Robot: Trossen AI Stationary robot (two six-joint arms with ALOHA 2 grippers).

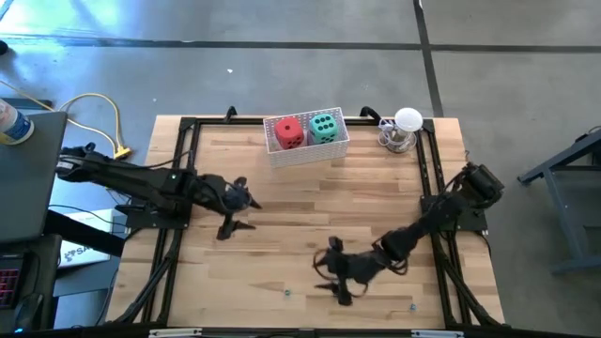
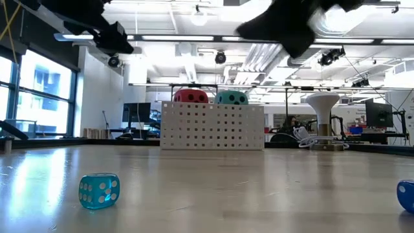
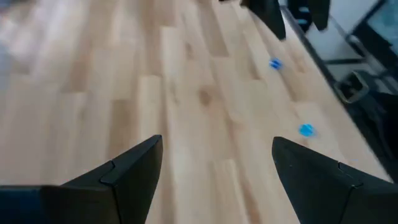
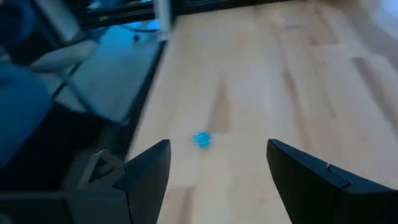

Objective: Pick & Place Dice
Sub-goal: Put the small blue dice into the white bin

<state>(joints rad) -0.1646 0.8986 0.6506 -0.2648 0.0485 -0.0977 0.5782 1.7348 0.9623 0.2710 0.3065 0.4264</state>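
Basket (image 2: 212,126) hides dice (image 2: 191,96) bases; blue object (image 2: 406,194) possibly cut off.

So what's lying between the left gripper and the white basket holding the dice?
Nothing: in the high view, only bare wooden tabletop runs from the open left gripper to the white basket holding the red die and teal-green die.

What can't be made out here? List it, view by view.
- Low view: red die and teal die, lower halves behind the white basket wall.
- Low view: blue die cut off by the right edge.
- High view: other blue die too small for pips.
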